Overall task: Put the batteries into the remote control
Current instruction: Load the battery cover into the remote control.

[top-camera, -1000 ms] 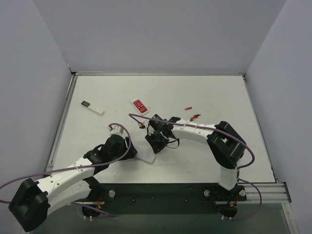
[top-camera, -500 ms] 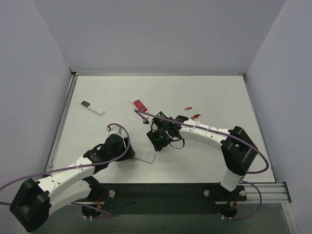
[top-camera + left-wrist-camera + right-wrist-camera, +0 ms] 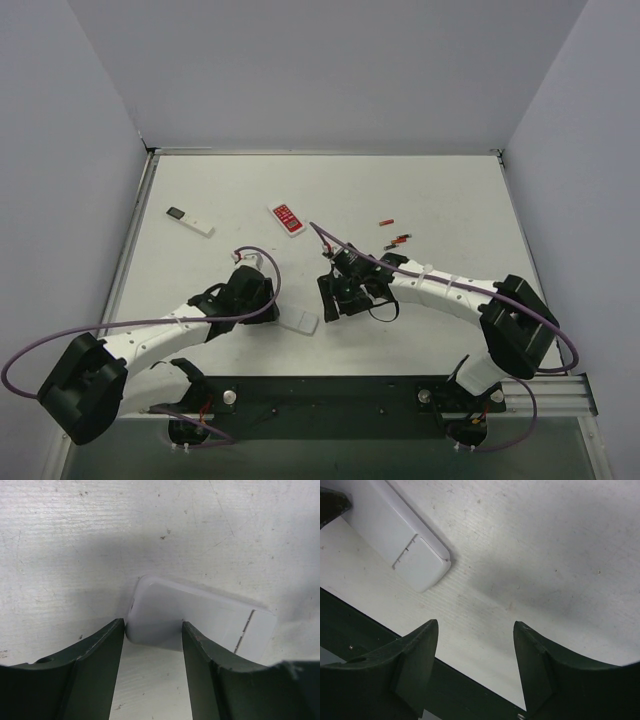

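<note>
We're seeing the remote (image 3: 200,615) in smooth white plastic with a soft sheen, the table (image 3: 75,540) matt white, grainy and scuffed, the left fingers (image 3: 95,680) dark matt plastic.

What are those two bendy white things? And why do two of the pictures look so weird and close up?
Those are two white robot arms bolted to a white table. The big picture comes from a camera above them. The close-up ones come from little cameras on the wrists. The left hand, with its two dark prongs, straddles one end of a broad white rectangular plastic remote control, which lies with its plain back up. The right hand is open and holds nothing. Farther off on the table lie a small red-faced remote, a slim white stick remote and some tiny red batteries.
</note>
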`<state>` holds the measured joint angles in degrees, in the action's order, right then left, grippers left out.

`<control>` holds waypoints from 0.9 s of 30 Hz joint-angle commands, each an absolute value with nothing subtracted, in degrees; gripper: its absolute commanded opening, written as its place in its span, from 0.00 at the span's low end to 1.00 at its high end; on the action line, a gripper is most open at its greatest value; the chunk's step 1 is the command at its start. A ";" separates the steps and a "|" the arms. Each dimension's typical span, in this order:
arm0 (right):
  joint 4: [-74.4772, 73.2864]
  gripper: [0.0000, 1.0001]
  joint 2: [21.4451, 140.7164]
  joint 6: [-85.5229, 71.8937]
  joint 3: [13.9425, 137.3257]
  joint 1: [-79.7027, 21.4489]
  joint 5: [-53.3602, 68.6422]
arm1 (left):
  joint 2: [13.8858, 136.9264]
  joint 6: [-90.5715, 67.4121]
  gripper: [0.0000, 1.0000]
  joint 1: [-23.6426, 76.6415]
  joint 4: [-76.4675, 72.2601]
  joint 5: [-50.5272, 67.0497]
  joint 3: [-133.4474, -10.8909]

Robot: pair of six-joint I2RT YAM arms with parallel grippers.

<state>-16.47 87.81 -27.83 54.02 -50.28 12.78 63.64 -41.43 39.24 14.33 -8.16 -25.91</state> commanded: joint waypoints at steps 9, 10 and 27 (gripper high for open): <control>-15.38 0.52 87.89 -32.70 52.56 -50.19 12.22 | 64.43 -43.33 0.53 41.92 10.99 -0.44 -25.85; -15.29 0.51 87.98 -32.78 52.65 -50.19 12.04 | 63.64 -43.68 0.52 42.27 10.81 -0.09 -25.67; -13.89 0.37 93.95 -34.28 54.49 -49.75 12.22 | 61.00 -45.70 0.54 43.24 13.71 0.35 -25.66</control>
